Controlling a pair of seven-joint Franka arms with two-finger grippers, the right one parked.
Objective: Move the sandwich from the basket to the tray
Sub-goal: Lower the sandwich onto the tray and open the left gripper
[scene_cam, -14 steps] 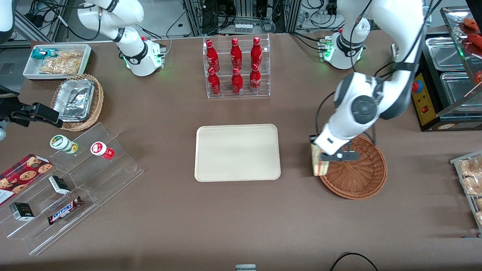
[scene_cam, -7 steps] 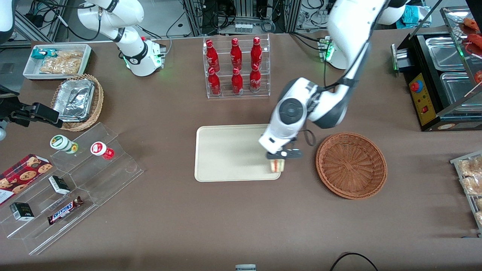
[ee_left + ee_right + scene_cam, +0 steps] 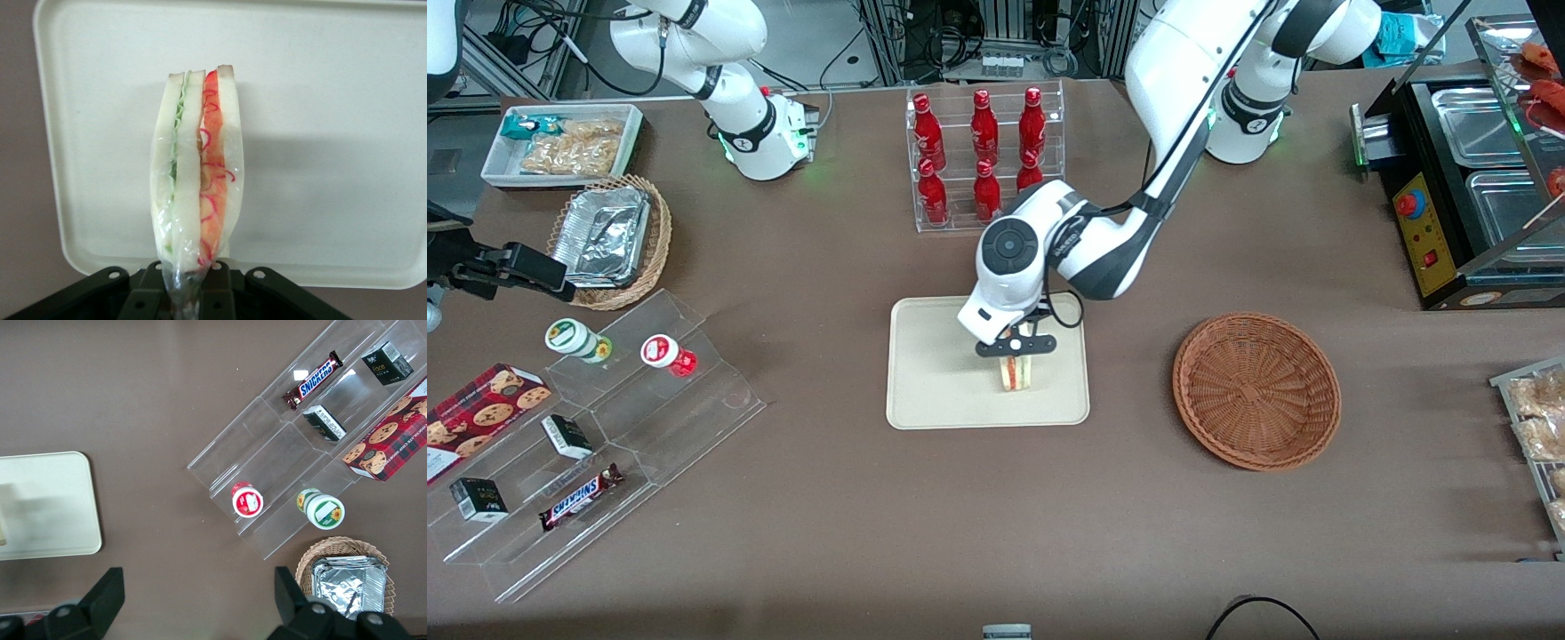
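Note:
The sandwich (image 3: 1016, 374) (image 3: 197, 180), a plastic-wrapped wedge of white bread with red, orange and green layers, hangs over the cream tray (image 3: 934, 373) (image 3: 320, 133). My left gripper (image 3: 1016, 348) (image 3: 189, 293) is shut on the wedge's wrapped end, above the tray's half nearer the working arm. Whether the sandwich touches the tray I cannot tell. The reddish-brown wicker basket (image 3: 1256, 389) sits empty beside the tray, toward the working arm's end.
A clear rack of red bottles (image 3: 985, 158) stands farther from the camera than the tray. Acrylic steps with snacks (image 3: 596, 427), a foil container in a light basket (image 3: 609, 238) and a white snack bin (image 3: 560, 142) lie toward the parked arm's end. A black warmer with metal trays (image 3: 1476, 178) is at the working arm's end.
My gripper carried the sandwich from the basket's rim, past the tray's edge, to a spot over the tray. The basket now sits empty.

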